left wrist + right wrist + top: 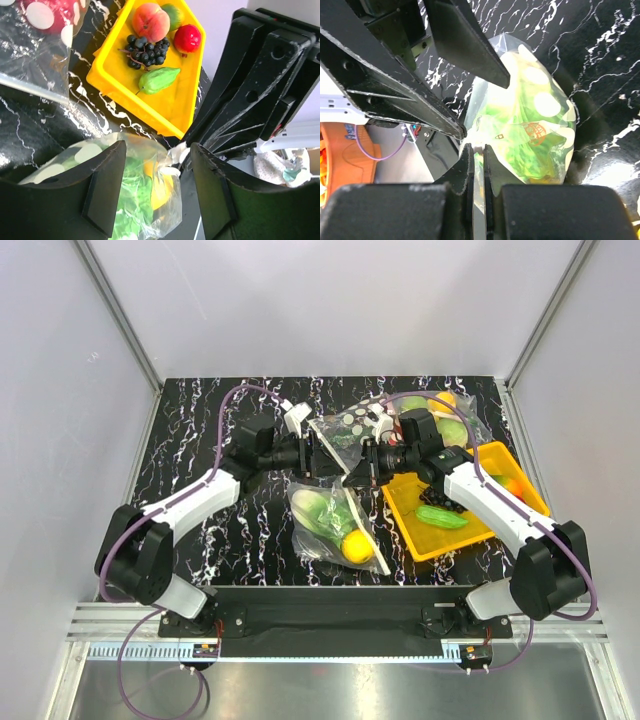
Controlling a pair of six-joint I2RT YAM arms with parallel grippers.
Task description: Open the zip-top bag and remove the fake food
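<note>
The zip-top bag (335, 525), clear with white dots, hangs from my right gripper down to the table in front of both grippers. A green lettuce (322, 512) and a yellow lemon (357, 546) show inside it; no fish is visible. My right gripper (477, 148) is shut on the bag's upper edge (530, 135), seen from above (365, 460). My left gripper (157, 147) is open, its jaws wide apart on either side of the bag's top (145, 190), and faces the right one (318, 455). Lettuce (127, 200) and lemon (157, 192) lie under it.
A yellow tray (410, 500) at the right holds a peach, black grapes and a cucumber (159, 80). A flat bag with large dots (350, 425) lies behind the grippers. A clear bag of fruit (445, 415) is at the back right.
</note>
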